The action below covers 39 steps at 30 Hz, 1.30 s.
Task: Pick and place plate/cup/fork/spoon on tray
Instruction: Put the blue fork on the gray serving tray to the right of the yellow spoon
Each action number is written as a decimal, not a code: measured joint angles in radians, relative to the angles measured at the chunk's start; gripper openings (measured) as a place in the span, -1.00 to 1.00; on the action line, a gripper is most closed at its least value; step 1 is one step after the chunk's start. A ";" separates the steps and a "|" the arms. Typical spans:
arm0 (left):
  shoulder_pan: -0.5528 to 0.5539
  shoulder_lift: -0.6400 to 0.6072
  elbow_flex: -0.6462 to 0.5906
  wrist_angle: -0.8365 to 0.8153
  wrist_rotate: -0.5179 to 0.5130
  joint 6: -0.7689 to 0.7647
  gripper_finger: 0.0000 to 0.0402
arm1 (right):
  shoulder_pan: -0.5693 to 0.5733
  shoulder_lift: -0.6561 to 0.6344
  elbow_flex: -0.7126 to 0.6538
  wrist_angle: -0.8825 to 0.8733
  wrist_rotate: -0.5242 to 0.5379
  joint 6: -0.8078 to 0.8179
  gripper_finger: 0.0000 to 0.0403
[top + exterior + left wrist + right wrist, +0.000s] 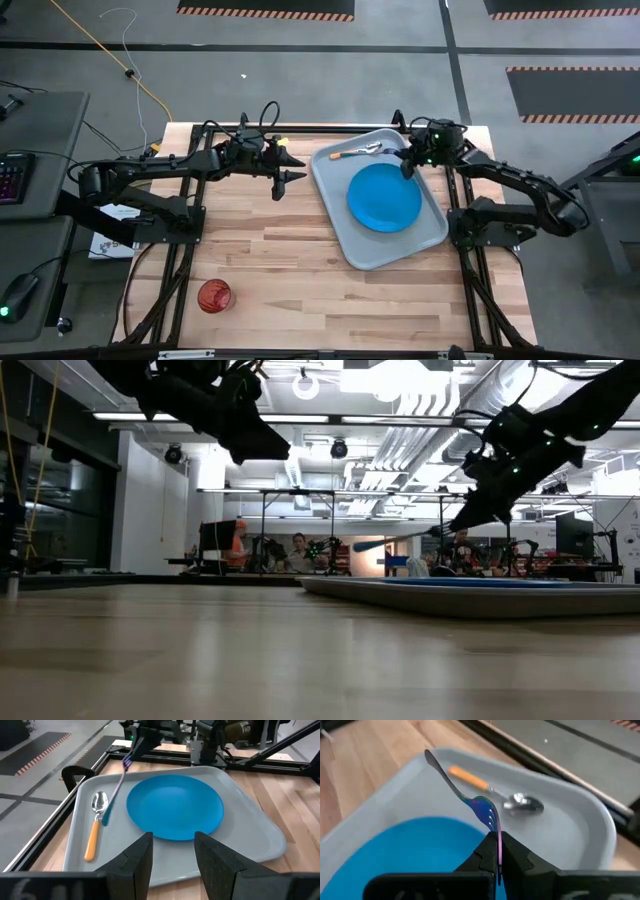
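Fork pinched by its tines, held just above the tray's far edge.

Right gripper (499, 851) is clamped shut on the fork (465, 795), whose handle slants away and down over the spoon (96, 822) lying along the tray (340, 220) rim. The long axes of the two nearly line up, so a short lowering beside the spoon should seat it. Blue plate (385, 196) fills the tray's middle. Left gripper (295, 168) waits half open near the table's far edge, holding nothing. Red cup (214, 296) stands by the table's near left corner, closer to the left arm.
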 joint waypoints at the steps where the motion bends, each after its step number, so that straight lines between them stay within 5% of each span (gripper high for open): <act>1: 0.000 0.000 0.000 0.000 0.000 0.000 -0.34 | 0.001 0.026 0.000 0.032 0.000 0.003 -1.00; 17: 0.000 0.000 0.000 0.002 0.000 0.016 -0.34 | 0.000 0.340 0.000 0.233 -0.009 -0.027 -1.00; 30: 0.000 0.000 0.000 0.002 0.000 0.016 -0.34 | -0.007 0.360 0.000 0.226 -0.008 -0.029 -1.00; 39: 0.000 0.000 -0.001 0.021 0.000 0.016 -0.34 | -0.078 0.360 0.009 0.176 -0.130 -0.118 -1.00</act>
